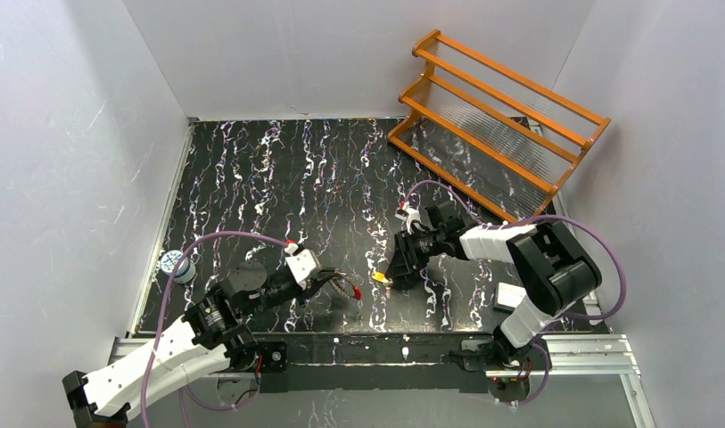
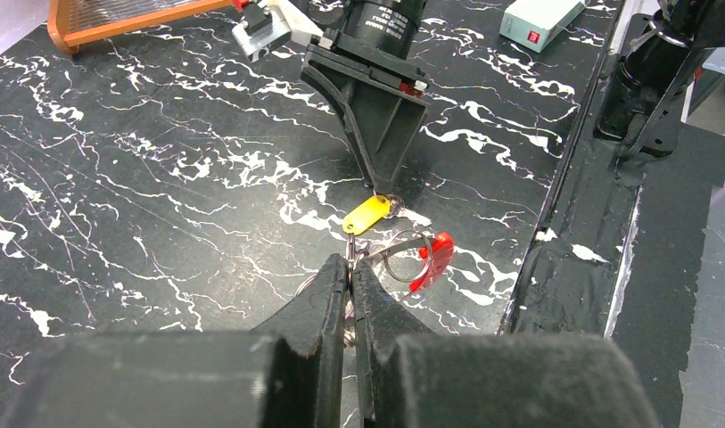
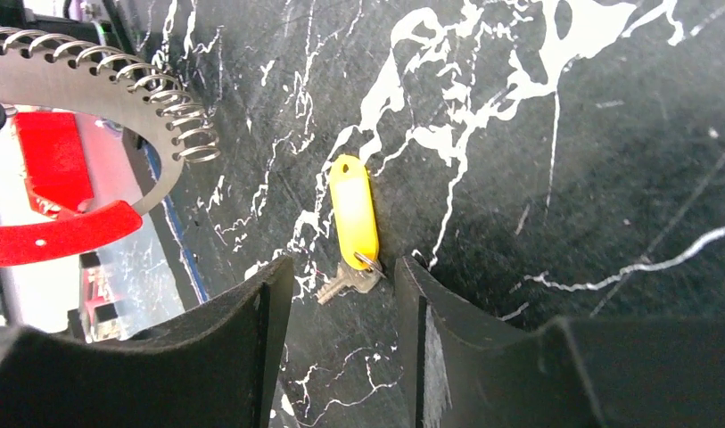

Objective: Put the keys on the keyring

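Note:
My left gripper (image 2: 350, 263) is shut on the thin wire keyring (image 2: 399, 257), well above the near middle of the table. A red tag (image 2: 435, 257) hangs on the loop just beyond the fingertips. A small silvery key (image 3: 348, 283) lies flat on the black marbled table, joined by a tiny ring to a yellow tag (image 3: 354, 209). My right gripper (image 3: 341, 276) is open and points down over it, with the key between the two fingertips and touching neither. In the top view the right gripper (image 1: 392, 275) faces the left gripper (image 1: 332, 281), with the yellow tag (image 1: 379, 278) between them.
An orange rack (image 1: 501, 116) stands at the back right. A small white box (image 1: 510, 296) lies beside the right arm's base. A blue-and-white roll (image 1: 176, 265) sits at the left edge. The metal rail (image 1: 385, 343) of the table's front edge is close to both grippers.

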Motion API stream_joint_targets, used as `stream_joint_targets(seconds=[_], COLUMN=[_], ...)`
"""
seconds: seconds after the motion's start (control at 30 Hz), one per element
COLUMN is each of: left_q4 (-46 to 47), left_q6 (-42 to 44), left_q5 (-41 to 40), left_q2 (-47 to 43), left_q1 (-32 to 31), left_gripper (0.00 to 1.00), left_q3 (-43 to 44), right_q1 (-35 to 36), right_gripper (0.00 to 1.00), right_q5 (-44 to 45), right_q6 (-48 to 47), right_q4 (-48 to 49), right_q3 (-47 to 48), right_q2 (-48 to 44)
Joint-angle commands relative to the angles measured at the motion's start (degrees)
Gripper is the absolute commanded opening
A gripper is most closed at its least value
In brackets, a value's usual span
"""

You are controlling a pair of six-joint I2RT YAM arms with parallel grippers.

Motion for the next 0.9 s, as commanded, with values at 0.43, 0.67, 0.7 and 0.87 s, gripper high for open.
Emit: stream_joint_targets(seconds=[0.43, 0.67, 0.7, 0.87], left_q4=[5.1, 5.5, 5.5, 5.5], left_q6=[0.0, 0.1, 0.0, -0.3], left_q5=[1.5, 1.9, 1.9, 1.7], left_q2=[0.7, 1.5, 1.4, 1.2], left_q1=[-0.2, -0.2, -0.2, -0.2], left_gripper=[0.0, 0.0, 0.0, 0.0], left_q3=[0.0, 0.2, 0.2, 0.0], right_q1=[-0.1, 0.0, 0.0, 0.1], right_gripper=[0.31, 0.45, 0.45, 0.46], right_q5=[-6.0, -2.5, -1.9, 0.5], right_q6=[2.1, 1.1, 0.7, -0.6], right_q4=[2.2, -0.3, -0.9, -4.3], right_q3=[-1.5, -1.3, -1.1, -0.6], right_q2=[3.6, 2.4, 2.2, -1.0])
